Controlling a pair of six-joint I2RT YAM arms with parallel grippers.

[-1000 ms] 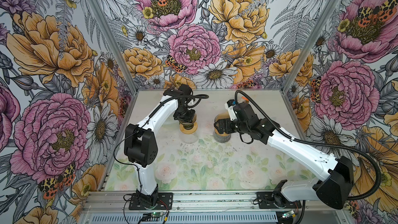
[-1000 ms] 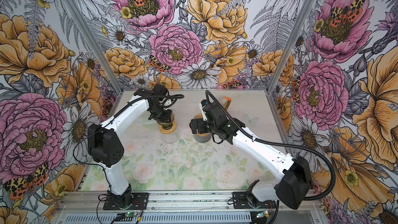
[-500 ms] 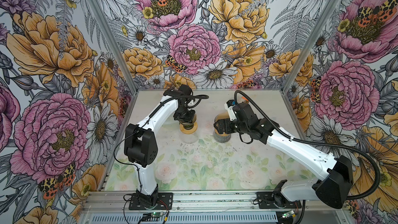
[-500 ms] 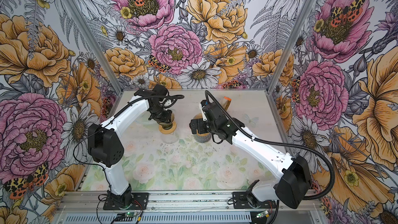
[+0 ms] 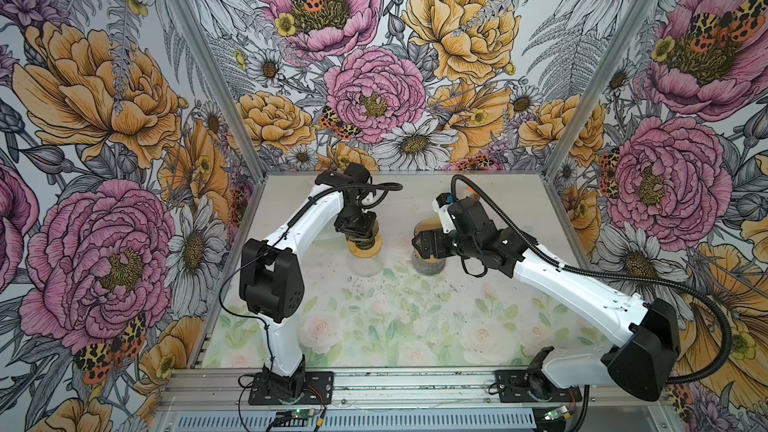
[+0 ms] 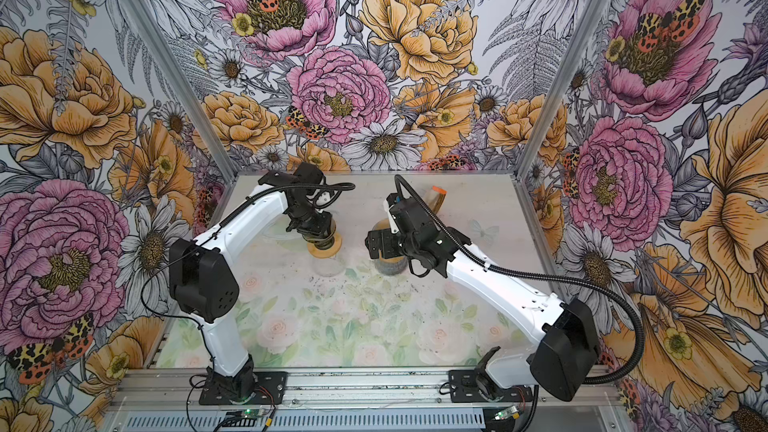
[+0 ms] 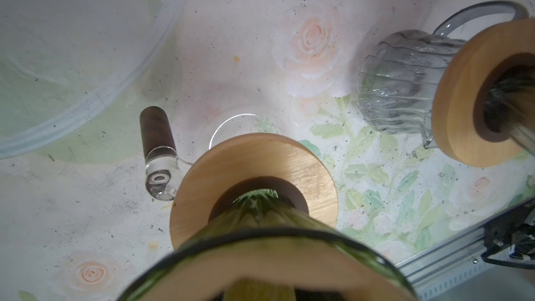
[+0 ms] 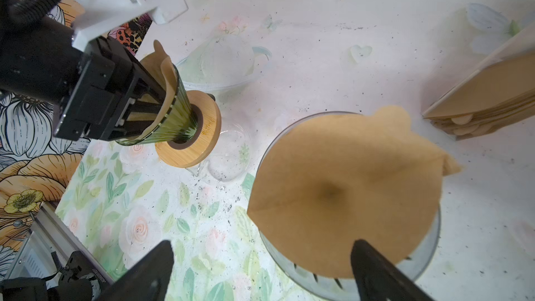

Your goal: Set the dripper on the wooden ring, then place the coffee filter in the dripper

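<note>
A green glass dripper (image 8: 176, 111) with a wooden collar (image 7: 254, 166) sits on a clear glass server (image 8: 231, 154) left of centre. A brown coffee filter (image 8: 160, 68) lines its cone. My left gripper (image 5: 360, 238) reaches down into that filter, its fingers (image 8: 150, 88) a little apart and its tips hidden in the cone. On a ribbed grey server (image 7: 399, 82) stands a second glass dripper (image 8: 419, 264), with another brown filter (image 8: 341, 192) spread across its mouth. My right gripper (image 8: 262, 246) hovers open just above that filter's near edge, touching nothing.
A clear stand with several spare filters (image 8: 492, 91) is at the back right. A clear plastic bowl (image 8: 220, 65) lies behind the green dripper. The clear server's dark wooden handle (image 7: 157, 128) sticks out sideways. Coffee specks dot the floral mat (image 5: 395, 317).
</note>
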